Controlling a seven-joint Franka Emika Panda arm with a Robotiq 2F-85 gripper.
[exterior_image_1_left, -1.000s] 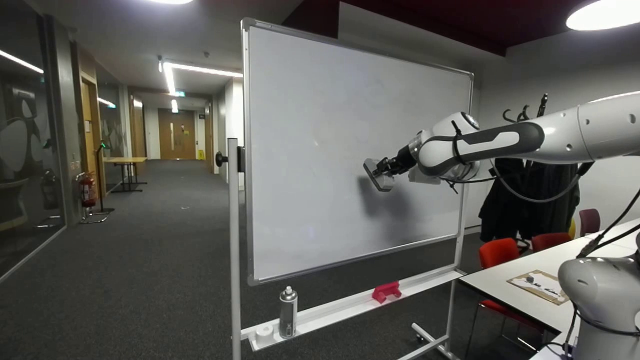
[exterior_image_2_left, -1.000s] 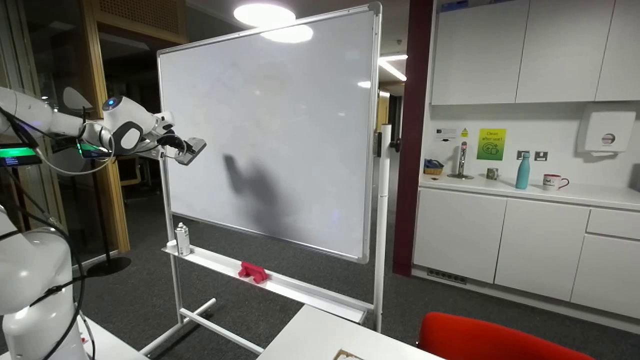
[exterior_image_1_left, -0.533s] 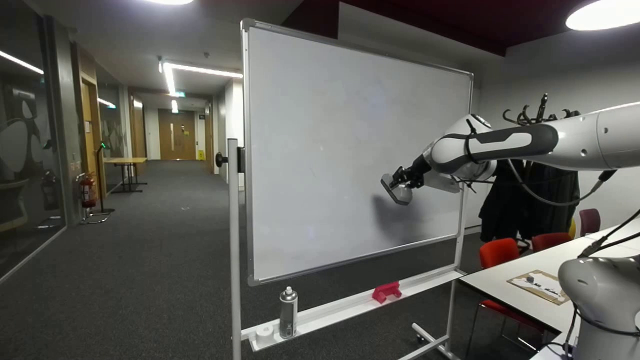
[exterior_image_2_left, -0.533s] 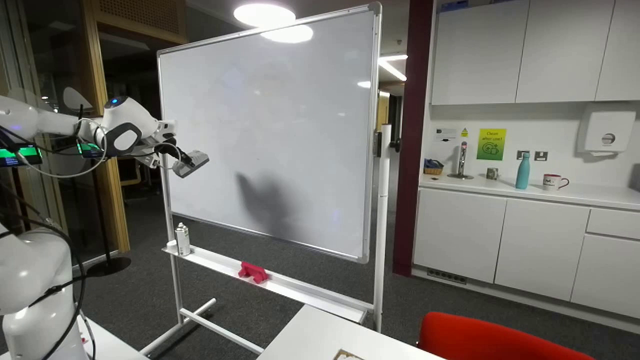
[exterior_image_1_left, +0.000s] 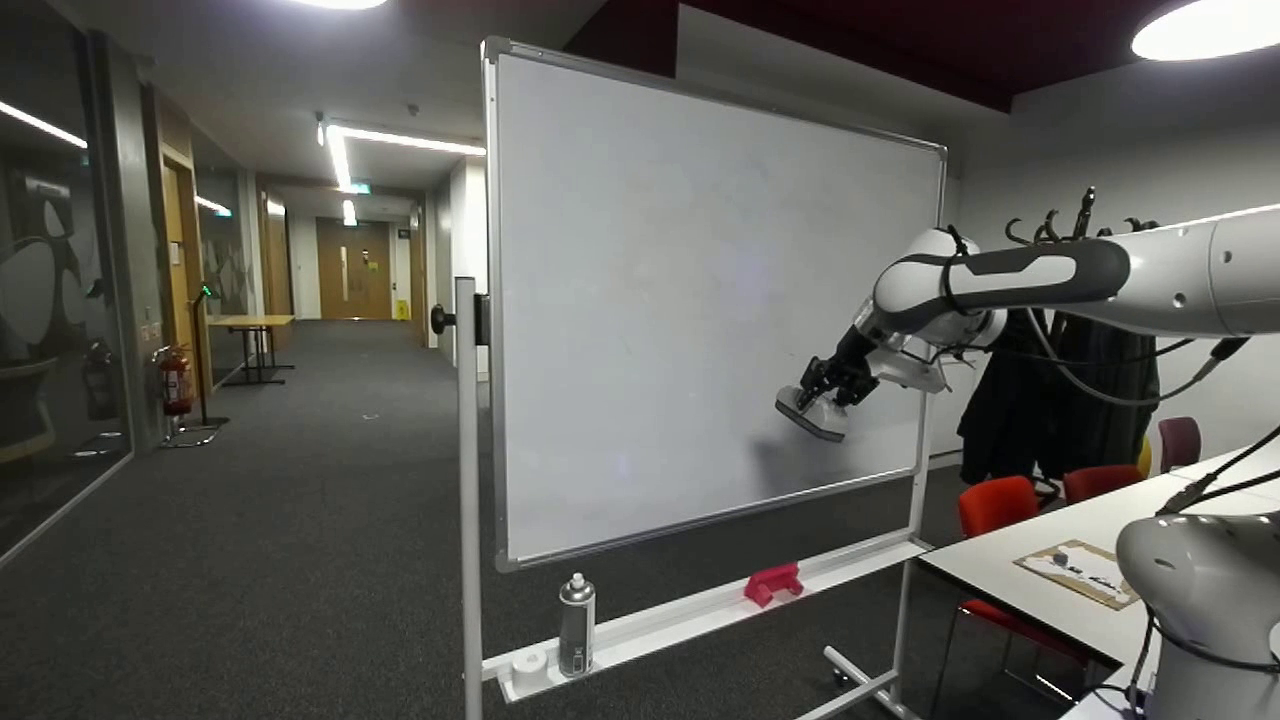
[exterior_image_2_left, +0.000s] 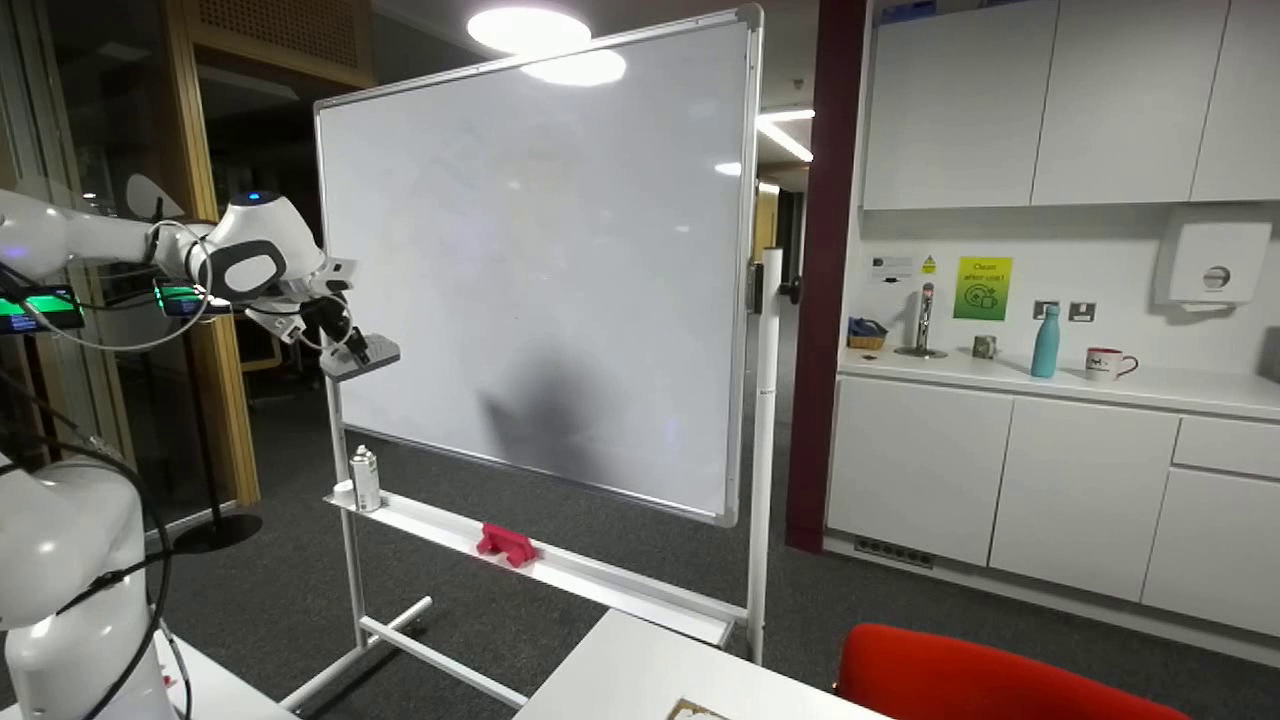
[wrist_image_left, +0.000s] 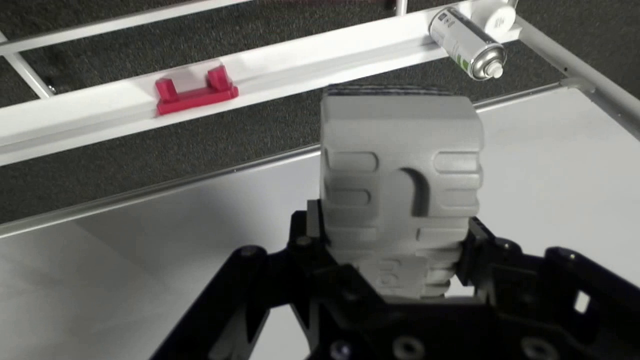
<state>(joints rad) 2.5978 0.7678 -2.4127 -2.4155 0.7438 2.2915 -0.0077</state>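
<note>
My gripper (wrist_image_left: 395, 232) is shut on a light grey whiteboard eraser (wrist_image_left: 400, 132), with a finger on each side of its ribbed body. In both exterior views the eraser (exterior_image_1_left: 812, 418) hangs in front of the lower part of the whiteboard (exterior_image_1_left: 640, 300), apart from it, its dark felt face tilted downward. A soft shadow of arm and eraser falls on the board. Below the board, a white tray (exterior_image_1_left: 670, 628) carries a red holder (exterior_image_1_left: 773, 584), a spray can (exterior_image_1_left: 577, 628) and a white roll (exterior_image_1_left: 529, 668). Part of the eraser's near end is hidden behind the gripper in the wrist view.
The board's frame stands on white posts (exterior_image_1_left: 468, 480) with feet on the carpet. A white table (exterior_image_1_left: 1010, 555) with a cardboard piece (exterior_image_1_left: 1080, 573) lies beside the arm's base. Red chairs (exterior_image_2_left: 990, 675) and dark coats (exterior_image_1_left: 1070, 400) stand nearby; a kitchen counter (exterior_image_2_left: 1100, 390) is farther off.
The arm has drawn the eraser back and lowered it, toward the right in an exterior view. The wrist has tipped so the felt face points more downward. The grip is unchanged.
</note>
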